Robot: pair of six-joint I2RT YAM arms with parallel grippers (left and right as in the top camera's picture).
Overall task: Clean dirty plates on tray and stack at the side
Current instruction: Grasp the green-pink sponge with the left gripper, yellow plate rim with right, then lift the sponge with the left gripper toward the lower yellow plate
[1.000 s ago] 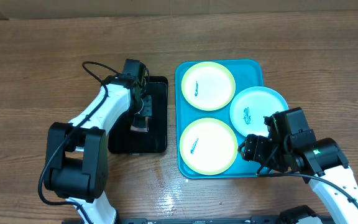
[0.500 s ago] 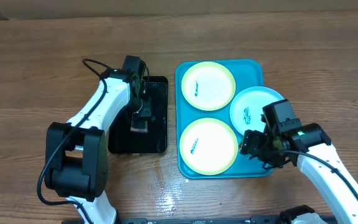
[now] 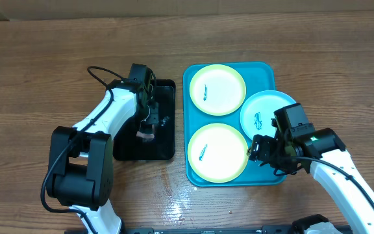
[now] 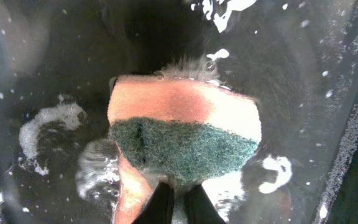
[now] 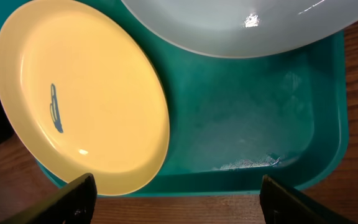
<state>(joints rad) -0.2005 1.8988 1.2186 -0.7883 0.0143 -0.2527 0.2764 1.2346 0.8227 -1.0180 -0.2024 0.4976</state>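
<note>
The turquoise tray point(image 3: 193, 77) holds three plates. A yellow-green rimmed plate point(image 3: 217, 90) lies at the back, another point(image 3: 217, 151) at the front, and a pale-blue plate point(image 3: 268, 114) at the right; each bears a teal smear. My right gripper point(image 3: 260, 153) is open over the tray's front right corner. In the right wrist view the front plate point(image 5: 79, 99), the pale-blue plate point(image 5: 229, 25) and the tray floor point(image 5: 247, 124) show. My left gripper point(image 4: 178, 202) is shut on an orange and green sponge point(image 4: 185, 134) in soapy water.
A smaller black tray point(image 3: 164, 146) with water stands left of the turquoise tray; the sponge point(image 3: 147, 133) sits in it. Brown wooden table point(image 3: 37, 71) lies all around, wet near the front edge.
My left gripper with the sponge shifted a little within the black tray. My right arm moved down and left to the tray's front right corner, then held still.
</note>
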